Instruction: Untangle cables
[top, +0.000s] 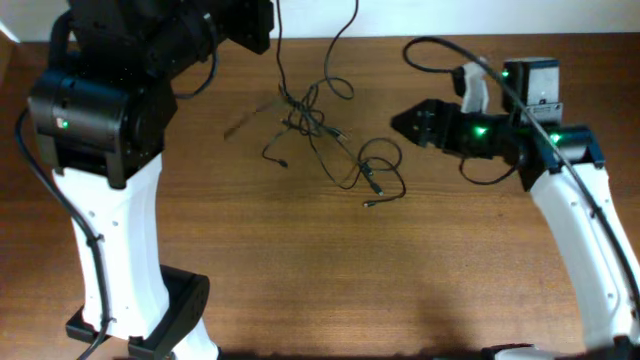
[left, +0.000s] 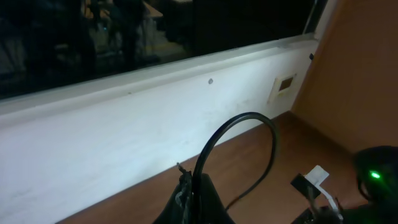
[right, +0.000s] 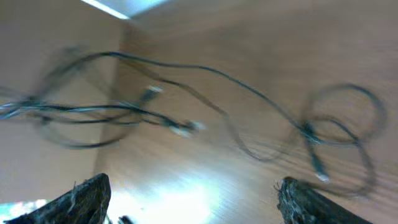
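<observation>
R gripper (top: 397, 122) hung w/ jaws wide apart, nothing between its fingers (right: 84, 198); just beyond its tips lay the loose loops (top: 378, 170) of the cables (top: 305, 115); their knot sat nearer the far edge of the table (top: 300, 280), about mid-width; two strands rose past that edge, out of view. L gripper (left: 193, 202) was closed; couldn't tell whether a cord was pinched in it. Cables prob. v. light, limp, a bit slippery; a tug likely drags the whole bunch; best taken at a free loop or plug end, not the knot. Look: thin black cords, small plugs, some pale-tipped.
</observation>
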